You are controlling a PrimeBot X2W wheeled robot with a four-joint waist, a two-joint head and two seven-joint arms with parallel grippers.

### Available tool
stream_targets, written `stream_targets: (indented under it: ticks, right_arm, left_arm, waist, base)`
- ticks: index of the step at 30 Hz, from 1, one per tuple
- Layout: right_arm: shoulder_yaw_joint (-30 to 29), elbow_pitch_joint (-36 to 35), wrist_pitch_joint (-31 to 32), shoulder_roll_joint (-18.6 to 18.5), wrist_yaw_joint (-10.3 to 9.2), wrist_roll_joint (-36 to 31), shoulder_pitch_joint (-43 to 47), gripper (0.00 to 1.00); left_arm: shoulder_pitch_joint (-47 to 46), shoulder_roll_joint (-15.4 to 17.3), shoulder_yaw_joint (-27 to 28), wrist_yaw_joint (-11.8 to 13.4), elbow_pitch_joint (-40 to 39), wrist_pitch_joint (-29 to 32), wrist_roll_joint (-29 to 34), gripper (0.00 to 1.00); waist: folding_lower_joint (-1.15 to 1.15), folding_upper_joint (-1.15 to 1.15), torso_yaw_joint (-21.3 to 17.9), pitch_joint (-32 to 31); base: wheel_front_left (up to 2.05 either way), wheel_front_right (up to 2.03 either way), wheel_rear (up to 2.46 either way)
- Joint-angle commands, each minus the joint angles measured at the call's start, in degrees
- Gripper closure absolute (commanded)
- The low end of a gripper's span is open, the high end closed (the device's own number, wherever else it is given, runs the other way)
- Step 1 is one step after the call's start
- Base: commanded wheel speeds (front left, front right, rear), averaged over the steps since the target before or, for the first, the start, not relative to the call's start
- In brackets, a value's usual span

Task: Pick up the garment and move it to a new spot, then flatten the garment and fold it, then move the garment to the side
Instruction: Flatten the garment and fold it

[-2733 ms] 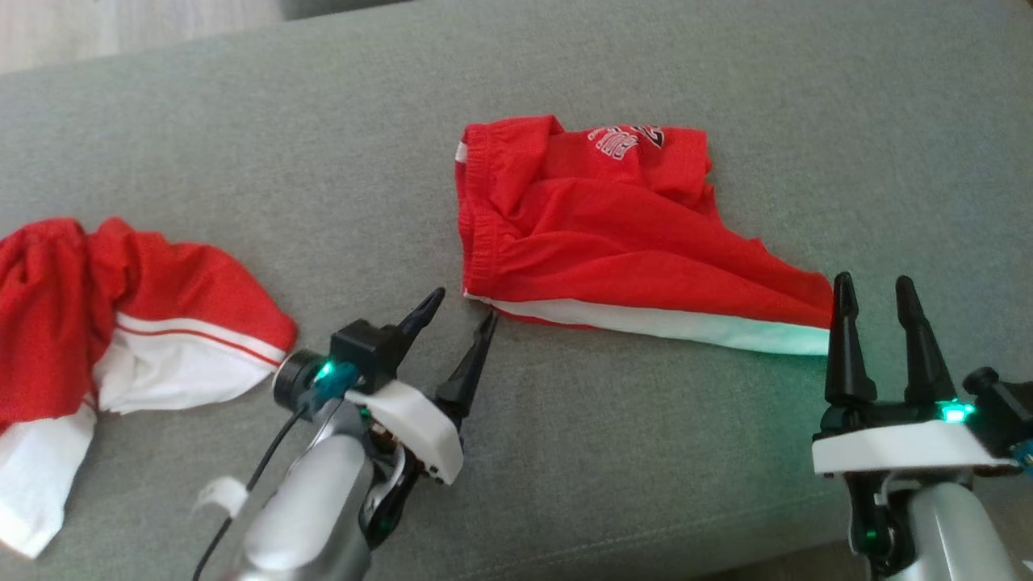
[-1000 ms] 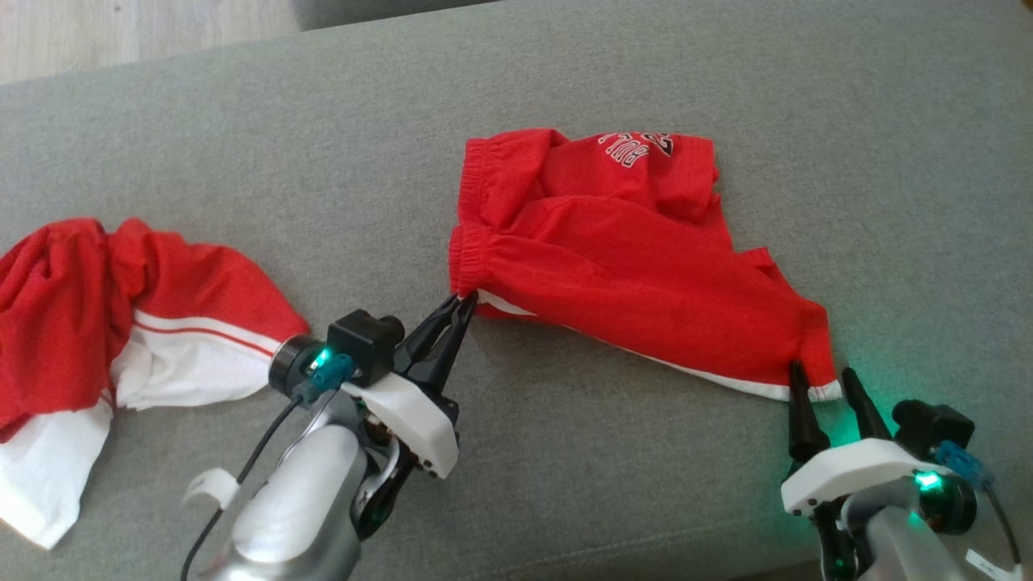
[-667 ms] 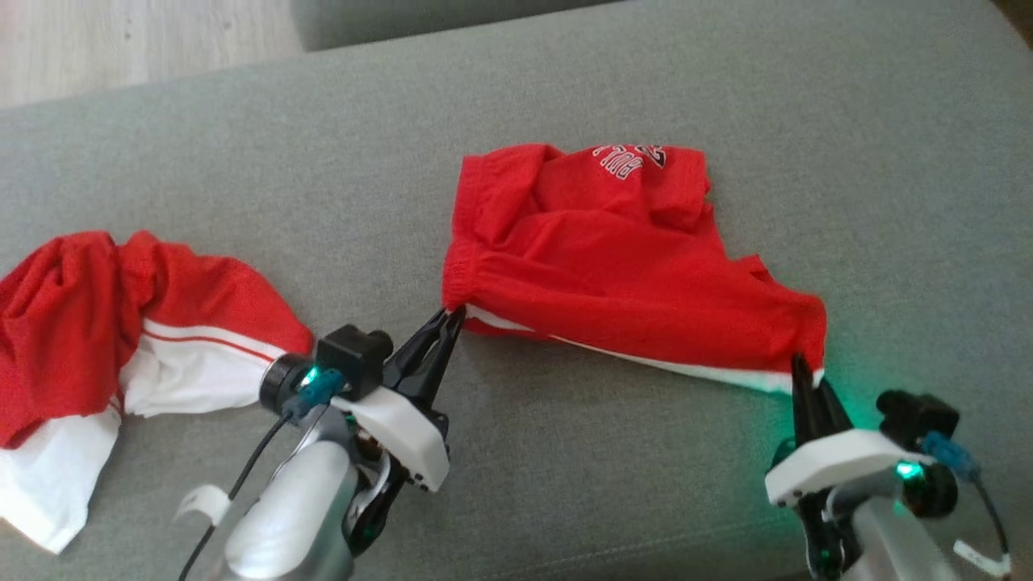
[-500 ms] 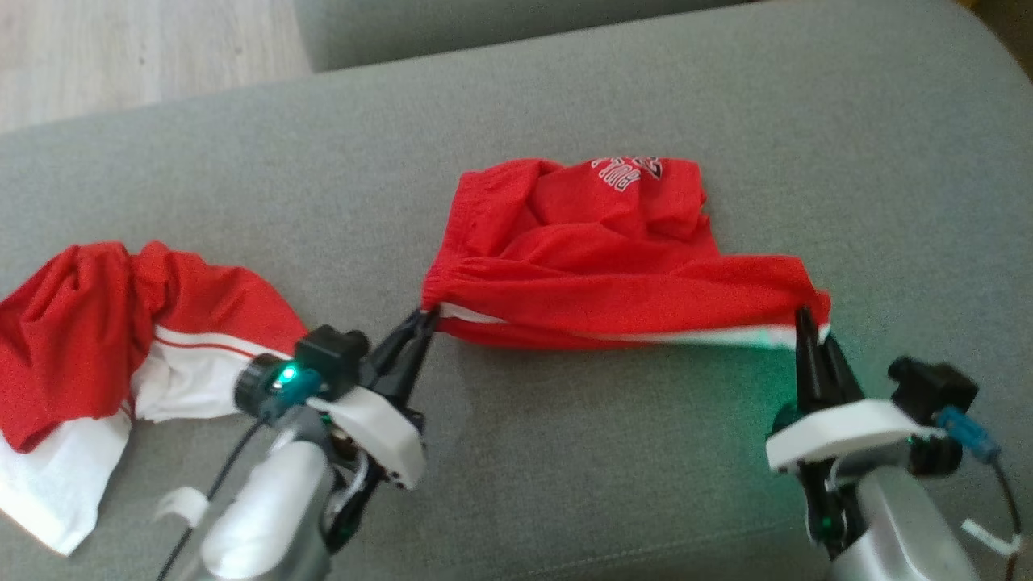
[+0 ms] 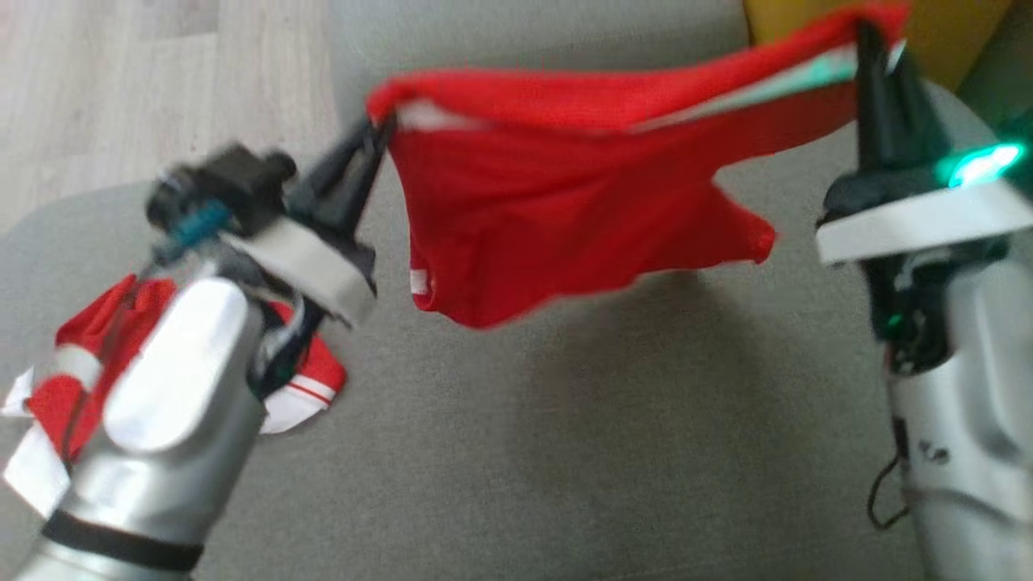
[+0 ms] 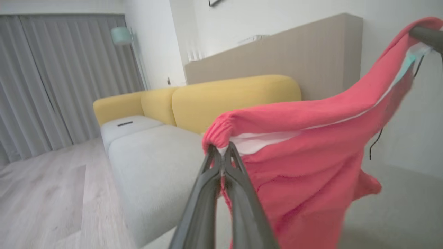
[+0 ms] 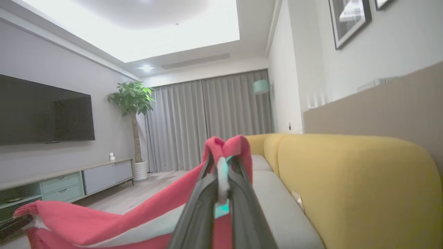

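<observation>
While the red shorts [image 5: 565, 218] hang in the air over the grey sofa seat [image 5: 524, 468], stretched between the two arms, the step in hand looks like the carry to a new spot. The left gripper [image 5: 377, 133] is closed on the gathered waistband corner at the left. The right gripper [image 5: 870, 36] is closed on the white-striped hem corner at the far right, which sits higher. The lower edge sags free and seems clear of the cushion.

To do this well, both pinches should stay firm and the arms should travel together, levelled so the top edge is taut without straining the cloth. Lowering the dangling edge onto bare cushion first, then laying the rest down away from it, should leave fewer creases to flatten.

I can make out no bin or basket. The seat bears a second red-and-white garment [image 5: 311, 386] at the near left, best avoided.
</observation>
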Motion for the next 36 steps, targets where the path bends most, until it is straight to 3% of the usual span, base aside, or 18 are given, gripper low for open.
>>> stream_targets:
  ticks: [1,11,18,20,23,29,33,36]
  right_arm:
    - [0.7,-4.1,1.8,-0.3,-0.05,-0.8,-3.3,1.0]
    - [-3.3,-16.0,12.4,2.4,-0.05,-3.7,3.2,1.0]
    - [-5.5,-15.4,16.2,2.6,-0.05,-4.8,-1.1,1.0]
    - [-5.9,-12.3,16.6,2.1,-0.05,-4.9,-6.1,1.0]
    - [-5.7,-1.0,14.7,0.1,-0.05,-4.9,-20.4,1.0]
    - [-7.0,17.7,0.9,-2.7,-0.05,-9.0,-43.3,1.0]
    - [-8.1,27.6,-7.9,-2.4,-0.05,-11.1,-50.2,1.0]
    - [-7.3,34.3,-10.1,-1.3,-0.05,-10.8,-49.7,1.0]
  left_arm:
    - [-4.5,2.5,3.5,0.2,-3.4,1.0,-1.0,1.0]
    - [1.1,6.1,6.7,3.2,-15.3,9.2,-6.2,1.0]
    - [-2.0,8.0,6.8,2.7,-17.3,13.8,-7.0,1.0]
    - [-6.4,8.1,6.8,2.1,-15.5,15.2,-7.5,1.0]
    - [-19.6,8.8,6.0,0.8,-7.8,15.4,-6.3,1.0]
    - [-40.7,7.2,5.9,0.2,5.2,7.8,-3.8,1.0]
    - [-47.1,4.9,5.5,0.2,12.7,0.9,-3.3,1.0]
    - [-46.5,2.6,3.3,0.1,17.1,-2.0,-4.1,1.0]
  waist:
    - [0.01,0.0,0.7,-1.2]
    - [0.01,0.0,1.3,-0.7]
    - [0.01,0.0,0.5,6.5]
    - [0.01,0.0,0.0,10.3]
    - [0.01,0.0,-1.2,17.8]
    - [0.01,0.0,-1.7,24.9]
    - [0.01,0.0,-1.5,26.5]
    - [0.01,0.0,-1.2,26.8]
  base:
    - [0.0,0.0,0.0]
    - [0.0,0.0,0.0]
    - [0.0,0.0,0.0]
    - [0.0,0.0,0.0]
    - [0.0,0.0,0.0]
    - [0.0,0.0,0.0]
    - [0.0,0.0,0.0]
    - [0.0,0.0,0.0]
